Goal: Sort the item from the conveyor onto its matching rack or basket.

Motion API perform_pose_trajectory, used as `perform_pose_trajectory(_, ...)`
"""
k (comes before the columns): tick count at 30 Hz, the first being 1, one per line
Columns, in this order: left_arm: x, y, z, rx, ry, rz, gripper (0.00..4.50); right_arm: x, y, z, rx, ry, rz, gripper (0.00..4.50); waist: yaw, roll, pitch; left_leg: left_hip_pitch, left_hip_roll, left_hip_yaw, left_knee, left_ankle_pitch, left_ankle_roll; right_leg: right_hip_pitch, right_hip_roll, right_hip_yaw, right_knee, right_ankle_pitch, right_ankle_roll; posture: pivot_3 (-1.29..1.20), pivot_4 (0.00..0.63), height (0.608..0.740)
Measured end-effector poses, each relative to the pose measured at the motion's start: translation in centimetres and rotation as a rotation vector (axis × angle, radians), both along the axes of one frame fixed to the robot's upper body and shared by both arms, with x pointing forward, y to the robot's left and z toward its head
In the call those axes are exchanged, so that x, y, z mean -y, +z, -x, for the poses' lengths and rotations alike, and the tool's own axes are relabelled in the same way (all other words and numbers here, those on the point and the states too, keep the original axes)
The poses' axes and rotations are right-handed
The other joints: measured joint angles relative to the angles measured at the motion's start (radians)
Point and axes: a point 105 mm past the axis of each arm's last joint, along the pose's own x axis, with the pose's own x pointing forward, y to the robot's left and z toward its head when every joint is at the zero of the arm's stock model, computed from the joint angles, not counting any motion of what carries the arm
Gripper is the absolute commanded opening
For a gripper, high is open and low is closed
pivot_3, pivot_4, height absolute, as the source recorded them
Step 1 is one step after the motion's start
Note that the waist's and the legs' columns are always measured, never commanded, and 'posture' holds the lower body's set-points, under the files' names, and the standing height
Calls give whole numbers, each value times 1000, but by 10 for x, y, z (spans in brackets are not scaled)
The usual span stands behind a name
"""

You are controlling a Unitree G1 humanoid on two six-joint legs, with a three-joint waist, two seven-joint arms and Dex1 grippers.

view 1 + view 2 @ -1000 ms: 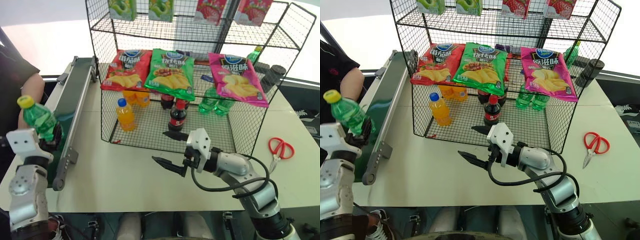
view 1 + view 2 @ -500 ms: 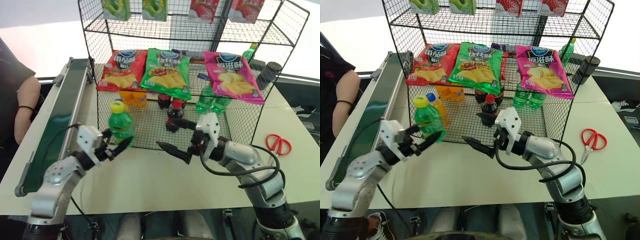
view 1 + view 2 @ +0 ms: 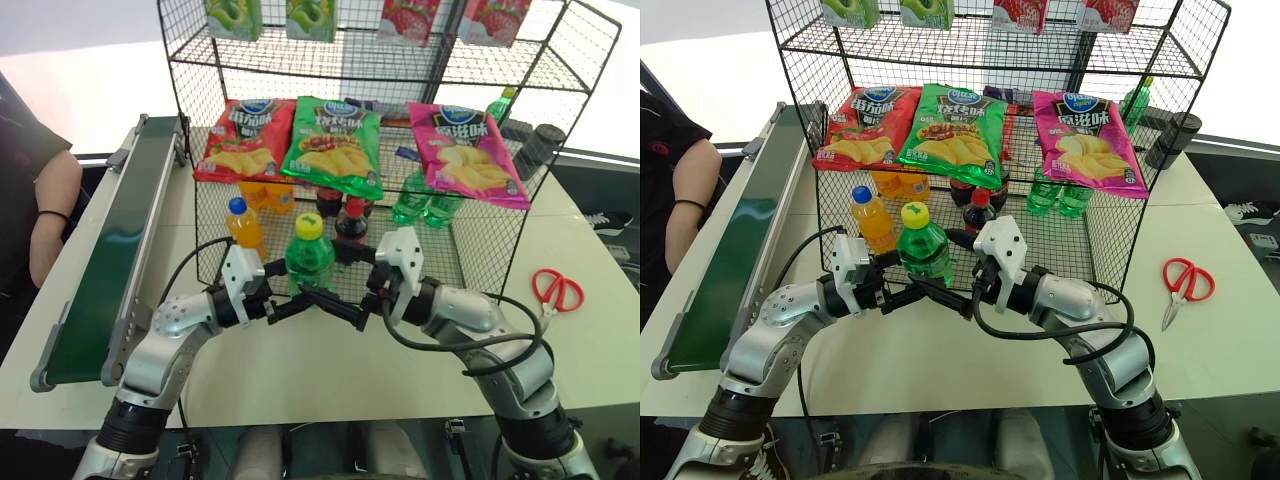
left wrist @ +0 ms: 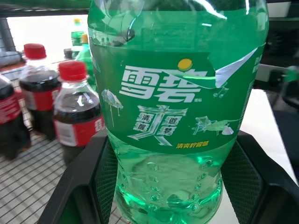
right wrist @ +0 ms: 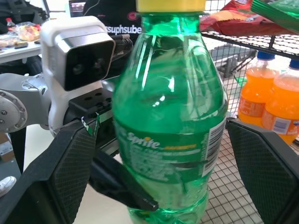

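Left eye view: the green Sprite bottle point(image 3: 309, 262) with its yellow cap stands upright above the white table point(image 3: 600, 340), just in front of the open near side of the black wire rack point(image 3: 480, 250). The left gripper point(image 3: 290, 305) is clenched on the bottle's lower body. The right gripper point(image 3: 345, 308) comes in from the right with its fingers spread wide, one on each side of the bottle and not pressing on it. The two grippers' tips meet near the foot of the bottle.

In the right wrist view the bottle point(image 5: 170, 126) sits between the two open pads point(image 5: 72, 175), with gaps on both sides. In the left wrist view the pads point(image 4: 105, 175) hug the bottle's ribbed base.

Inside the rack's lowest tier stand an orange drink bottle point(image 3: 243, 222), a cola bottle point(image 3: 349, 220) and more green bottles point(image 3: 425, 205). Red, green and pink chip bags point(image 3: 335, 145) hang above them. The dark green conveyor point(image 3: 105, 260) runs along the left side of the table, well apart from the bottle. Red-handled scissors point(image 3: 556, 291) lie to the right of the rack. A person's arm point(image 3: 55, 215) shows at the far left.
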Motion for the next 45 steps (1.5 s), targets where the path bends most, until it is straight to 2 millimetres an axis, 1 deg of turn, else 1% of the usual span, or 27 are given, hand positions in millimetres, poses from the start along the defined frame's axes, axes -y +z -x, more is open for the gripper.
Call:
perform_pose_trajectory(4,7,-2,5,8,-48,-9,2614,0,-1,0,-16,-1,-8,4500,0,0,0,0,0,0,1,0,0,0,1,0,1,0,0,0,150,740)
perform_pose_trajectory(7,8,-3,5,14,-57,-17,2614,0,-2,1,-28,-3,-15,4500,0,0,0,0,0,0,1,0,0,0,1,0,1,0,0,0,150,740)
perform_pose_trajectory(10,8,-3,4,18,-59,-13,2614,0,-2,2,-48,4,-29,3696,0,0,0,0,0,0,1,0,0,0,1,0,1,0,0,0,150,740)
perform_pose_trajectory(11,8,-3,4,19,-60,-11,2614,0,-3,2,-52,4,-31,3248,0,0,0,0,0,0,1,0,0,0,1,0,1,0,0,0,150,740)
perform_pose_trajectory(12,9,-3,4,19,-61,-9,2614,1,-3,2,-55,2,-32,3023,0,0,0,0,0,0,1,0,0,0,1,0,1,0,0,0,150,740)
perform_pose_trajectory(17,10,-5,3,13,-60,-1,2614,2,-4,2,-62,1,-34,3013,0,0,0,0,0,0,1,0,0,0,1,0,1,0,1,0,150,740)
perform_pose_trajectory(18,10,-5,3,12,-60,0,3638,2,-4,2,-62,0,-34,3013,0,0,0,0,0,0,1,0,0,0,1,0,1,0,1,0,150,740)
perform_pose_trajectory(20,10,-3,2,16,-55,5,4452,3,-5,1,-69,-7,-37,3013,0,0,0,0,0,0,2,0,0,1,1,0,1,0,1,0,150,740)
perform_pose_trajectory(23,8,-4,-1,18,-23,0,4452,7,-6,-5,-72,-64,-53,3013,1,0,0,0,0,0,2,0,0,1,1,0,1,1,1,0,150,740)
perform_pose_trajectory(25,-1,-12,-4,11,28,-30,4452,19,-4,-16,-42,-158,-57,3013,1,0,0,0,0,0,2,0,0,1,1,0,1,1,1,0,150,740)
perform_pose_trajectory(27,-15,-27,-5,-27,101,-63,4452,42,-3,-26,-13,-282,-57,3013,1,0,0,0,0,0,2,0,0,1,1,0,1,1,1,0,150,740)
perform_pose_trajectory(29,-28,-38,-5,-53,170,-81,4452,70,-10,-34,1,-431,-31,3013,8,0,0,0,0,0,2,0,0,1,1,0,0,1,2,0,150,740)
perform_pose_trajectory(32,-35,-37,-7,-47,232,-68,4452,106,-30,-40,-10,-628,21,3013,21,0,0,0,0,0,2,0,0,1,1,1,0,1,2,0,150,740)
perform_pose_trajectory(34,-35,-31,-8,-33,250,-49,4452,127,-45,-42,-29,-744,47,3013,23,0,0,0,0,1,3,0,0,1,1,1,1,1,2,0,150,740)
perform_pose_trajectory(35,-34,-28,-8,-27,251,-39,4452,134,-50,-42,-34,-781,52,3013,22,0,0,0,0,1,3,0,0,1,1,1,1,1,2,0,150,740)
perform_pose_trajectory(37,-31,-22,-6,-17,244,-29,4452,143,-58,-43,-35,-831,53,3013,20,1,0,1,0,1,3,0,0,1,1,1,1,1,2,0,150,740)
perform_pose_trajectory(40,-26,-15,-5,-6,222,-18,4452,147,-68,-49,-36,-871,41,3013,14,2,0,2,1,1,2,0,0,1,3,2,3,1,2,0,150,740)
perform_pose_trajectory(45,-17,-7,-2,-2,177,-4,4452,150,-70,-71,-14,-936,-18,3013,13,2,0,3,1,1,3,0,0,1,4,2,4,1,2,0,150,740)
